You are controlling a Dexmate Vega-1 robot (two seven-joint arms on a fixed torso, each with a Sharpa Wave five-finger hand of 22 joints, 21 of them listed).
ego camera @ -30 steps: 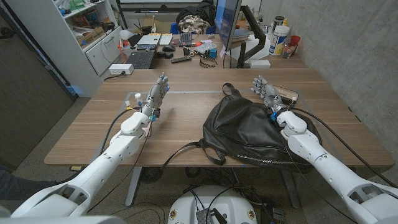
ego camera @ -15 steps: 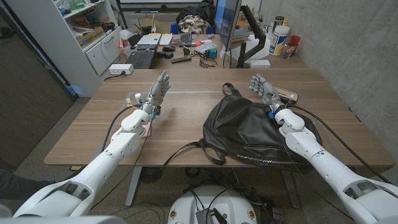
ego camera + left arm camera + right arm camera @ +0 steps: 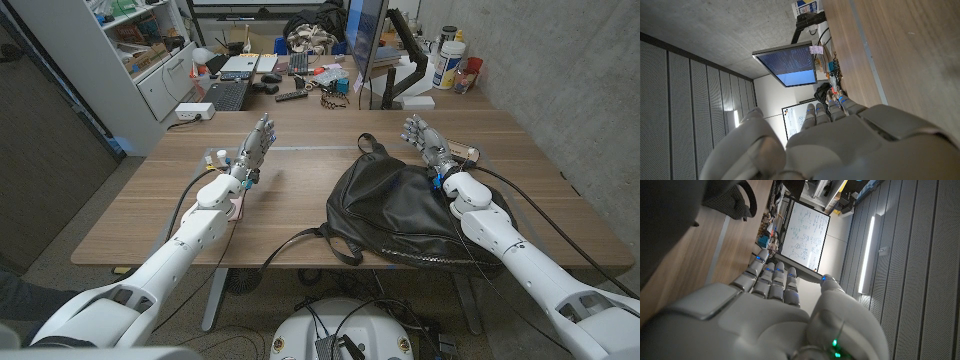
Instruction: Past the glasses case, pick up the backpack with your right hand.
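Black backpack [image 3: 405, 205] slumped on the right half of the wooden worktop [image 3: 300, 195], top loop [image 3: 368, 146] pointing toward the far edge, straps [image 3: 315, 245] trailing over the near edge. In the right wrist view, the same loop [image 3: 735, 202] visible as a dark arch over the wood.

Right robot hand [image 3: 425, 138] raised over the far right part of the backpack, fingers spread and extended, holding nothing. Partly hidden just behind it, the glasses case [image 3: 462, 152], lying on the worktop beside the backpack's far right corner. Whether the fingers touch the backpack or the case: cannot tell. From the right wrist view, right robot hand [image 3: 775, 305] open, fingers [image 3: 774, 277] straight and side by side, thumb apart.

Left robot hand [image 3: 252, 150] poised above the left half of the worktop, well apart from the backpack, standing on edge with fingers straight and together, empty. Small white item [image 3: 220, 157] on the wood just beside the left wrist; too small to identify. In the left wrist view, left robot hand [image 3: 830, 145] seen from behind, fingers extended over bare wood.

Beyond the worktop, a second desk with a monitor [image 3: 366, 40], a keyboard [image 3: 226, 95], a laptop [image 3: 240, 64] and assorted clutter. White shelving unit [image 3: 150, 50] at the far left. Concrete wall [image 3: 580, 90] along the right side. Whiteboard [image 3: 807, 230] and the lit monitor [image 3: 790, 62] also caught by the wrist cameras.
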